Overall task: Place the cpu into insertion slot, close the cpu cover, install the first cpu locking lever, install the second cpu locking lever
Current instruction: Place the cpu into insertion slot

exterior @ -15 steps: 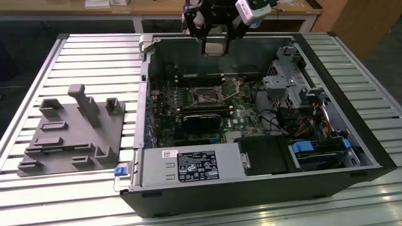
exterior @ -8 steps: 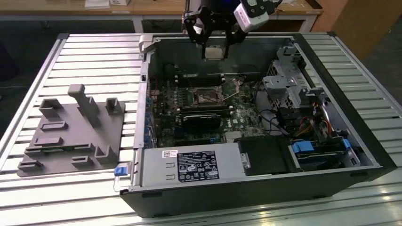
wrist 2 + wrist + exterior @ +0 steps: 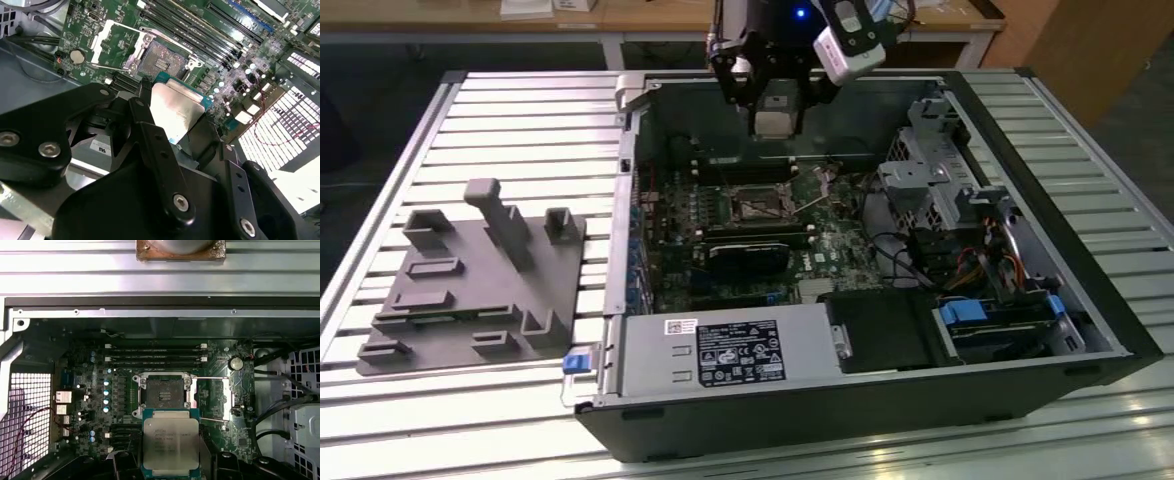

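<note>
CPU (image 3: 171, 442) is up in the gripper (image 3: 176, 125). The fingers (image 3: 150, 135) are clamped on two opposite edges, and the pale metal face shows in both wrist views. It is not seated and is held in the air above the board (image 3: 834, 265).

Exterior view: the gripper hangs over the far end of the open case (image 3: 854, 410), well clear of the board.

Slot (image 3: 164, 392) is bare, with its contact field exposed inside the metal rim. In the first wrist view the CPU's edge overlaps the slot's near rim, so the two are not lined up along that camera's line of sight.

Cover (image 3: 226, 400) is flipped open and stands off to one side of the slot. A thin lever rod (image 3: 212, 377) runs along its edge, unlatched, with a second one on the opposite edge.

Memory slots (image 3: 155, 355) sit just beyond the slot. PSU (image 3: 720, 352) is at the near end of the case.

A grey fixture (image 3: 467, 290) sits on the slatted table (image 3: 520, 120), on the exterior view's left, apart from the case.
</note>
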Action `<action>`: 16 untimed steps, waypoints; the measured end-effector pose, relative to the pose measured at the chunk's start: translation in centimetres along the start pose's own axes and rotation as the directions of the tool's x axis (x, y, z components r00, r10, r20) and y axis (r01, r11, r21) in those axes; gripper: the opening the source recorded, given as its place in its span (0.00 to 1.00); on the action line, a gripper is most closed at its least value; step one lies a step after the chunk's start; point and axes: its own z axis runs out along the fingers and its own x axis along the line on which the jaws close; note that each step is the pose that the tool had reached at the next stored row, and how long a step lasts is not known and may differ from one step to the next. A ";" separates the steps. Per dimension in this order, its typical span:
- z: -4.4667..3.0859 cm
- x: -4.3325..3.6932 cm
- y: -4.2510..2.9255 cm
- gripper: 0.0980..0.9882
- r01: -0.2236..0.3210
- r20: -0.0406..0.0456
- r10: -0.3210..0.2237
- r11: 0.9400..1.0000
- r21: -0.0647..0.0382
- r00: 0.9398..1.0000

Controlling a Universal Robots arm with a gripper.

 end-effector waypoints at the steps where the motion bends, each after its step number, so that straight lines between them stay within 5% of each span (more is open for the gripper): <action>1: 0.18 0.00 -0.01 0.50 0.000 0.000 0.000 1.000 0.000 1.000; 8: 1.57 -0.01 -0.14 0.50 0.001 0.001 -0.001 1.000 0.000 1.000; 16: 2.55 0.09 -0.23 0.50 0.007 0.024 -0.007 1.000 0.000 1.000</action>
